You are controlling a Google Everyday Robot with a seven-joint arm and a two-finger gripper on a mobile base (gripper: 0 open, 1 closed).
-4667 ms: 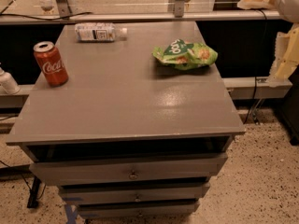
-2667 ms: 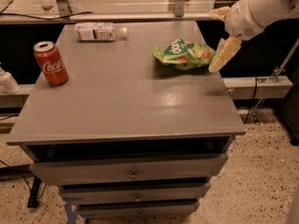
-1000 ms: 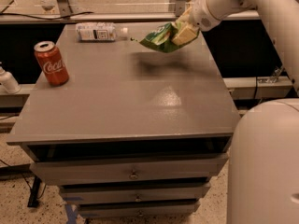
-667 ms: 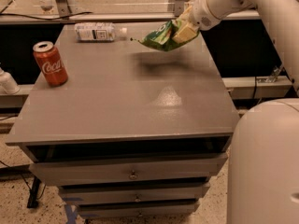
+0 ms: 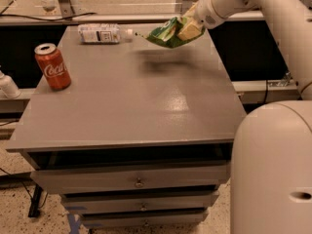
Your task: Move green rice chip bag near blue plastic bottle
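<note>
My gripper is shut on the green rice chip bag and holds it in the air above the far part of the grey table. The bag's left tip points at the blue plastic bottle, which lies on its side at the table's far edge with its white cap towards the bag. A short gap separates the bag from the cap. The bag's shadow falls on the tabletop just below it.
A red Coca-Cola can stands upright near the table's left edge. My white arm reaches in from the upper right and another part of it is at the table's right front. Drawers sit under the tabletop. A rail runs behind the table.
My gripper came in from the right, closed on the bag and lifted it off the table. It has since carried it left and back towards the bottle.
</note>
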